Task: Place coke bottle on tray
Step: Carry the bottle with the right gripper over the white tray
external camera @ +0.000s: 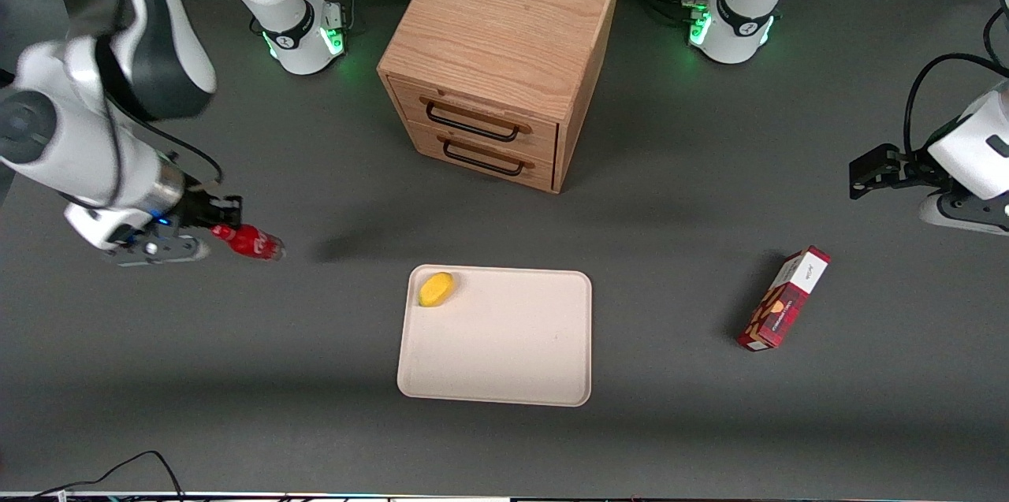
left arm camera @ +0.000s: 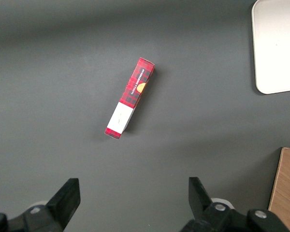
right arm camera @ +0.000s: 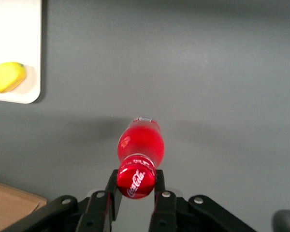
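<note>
Your gripper [external camera: 214,228] sits toward the working arm's end of the table, jaws pinching the coke bottle [external camera: 254,242] at its cap end, so the body hangs down below them. Bottle looks lifted clear of the table, probably for carrying. The tray is well apart from it, nearer the front camera than the wooden drawer cabinet [external camera: 504,53]. A lemon [external camera: 436,288] fills one tray corner, so aim for the bare middle. The red carton [external camera: 783,299] lies toward the parked arm's end, out of your way.
</note>
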